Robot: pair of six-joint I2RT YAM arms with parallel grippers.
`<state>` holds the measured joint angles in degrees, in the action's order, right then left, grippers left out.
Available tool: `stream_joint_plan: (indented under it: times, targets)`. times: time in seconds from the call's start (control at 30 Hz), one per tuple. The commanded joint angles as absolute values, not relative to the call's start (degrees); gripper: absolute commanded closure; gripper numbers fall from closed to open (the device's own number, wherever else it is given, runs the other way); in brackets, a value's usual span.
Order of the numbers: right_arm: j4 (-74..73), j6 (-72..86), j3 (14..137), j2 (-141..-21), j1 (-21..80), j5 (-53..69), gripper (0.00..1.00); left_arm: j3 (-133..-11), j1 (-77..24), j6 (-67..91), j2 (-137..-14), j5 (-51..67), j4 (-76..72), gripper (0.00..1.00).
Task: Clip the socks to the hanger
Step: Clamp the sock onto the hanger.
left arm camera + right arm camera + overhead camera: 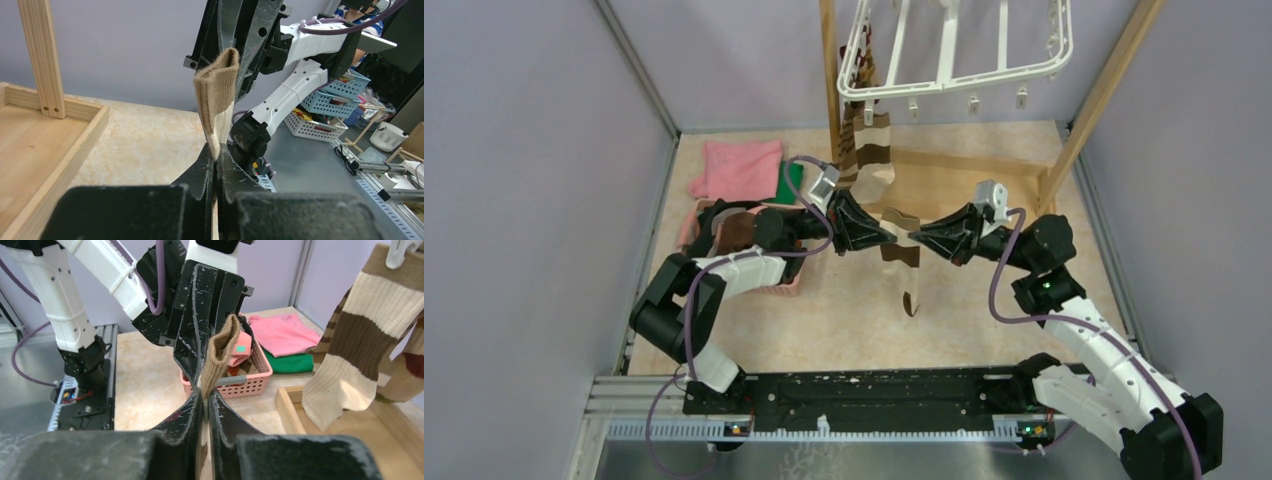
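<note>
A brown-and-cream striped sock (903,252) hangs in mid-air over the table's middle, and both grippers pinch the cream band just below its tan cuff. My left gripper (892,238) is shut on one side of the band, my right gripper (915,239) on the other side. In the right wrist view the cuff (220,352) stands up between the two sets of black fingers. The white hanger (954,60) hangs above the far side. At least three striped socks (871,160) dangle from clips at its left corner; one of them (350,340) shows large in the right wrist view.
A pink basket (789,285) with more socks sits under the left arm. A pink cloth (739,168) and a green cloth (792,180) lie behind it. The wooden post frame (1104,90) and its low tray (964,180) stand at the far side.
</note>
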<state>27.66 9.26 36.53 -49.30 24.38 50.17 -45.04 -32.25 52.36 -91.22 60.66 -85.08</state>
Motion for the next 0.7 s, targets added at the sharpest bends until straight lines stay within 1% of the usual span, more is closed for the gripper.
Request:
stream_joint_plan:
  times: [0.0, 0.07, 0.1, 0.13, 0.17, 0.2, 0.3, 0.4, 0.67]
  targets:
    - [25.9, 7.9, 39.0, -48.7, 25.1, 46.4, 0.77, -45.4, -32.0, 49.3, -88.4, 62.5, -102.7, 1.0]
    - [22.9, 4.7, 39.8, -47.5, 25.1, 43.4, 0.49, -44.5, -31.0, 48.0, -87.1, 63.7, -102.6, 1.0]
    - [22.1, 3.4, 40.1, -46.7, 25.1, 41.7, 0.39, -43.9, -30.6, 47.4, -86.5, 64.2, -102.7, 1.0]
    - [22.0, 2.1, 40.3, -46.0, 25.1, 40.0, 0.31, -43.4, -30.2, 46.7, -85.9, 64.8, -102.7, 1.0]
    - [22.5, 1.2, 40.7, -45.9, 25.1, 38.3, 0.25, -42.8, -30.1, 45.7, -85.4, 65.1, -102.7, 1.0]
    - [23.2, 0.5, 41.2, -46.2, 25.1, 36.8, 0.22, -42.4, -30.0, 45.0, -85.0, 65.4, -102.7, 1.0]
    - [26.2, -2.2, 43.3, -49.1, 25.1, 32.8, 0.18, -41.3, -29.9, 43.9, -84.0, 66.4, -102.2, 1.0]
    - [30.8, -2.3, 45.6, -52.9, 24.7, 30.9, 0.18, -39.7, -29.7, 42.1, -82.6, 66.4, -100.5, 1.0]
    - [49.9, 1.0, 47.3, -62.5, 23.8, 26.5, 0.17, -36.1, -29.9, 31.0, -75.4, 67.1, -87.5, 1.0]
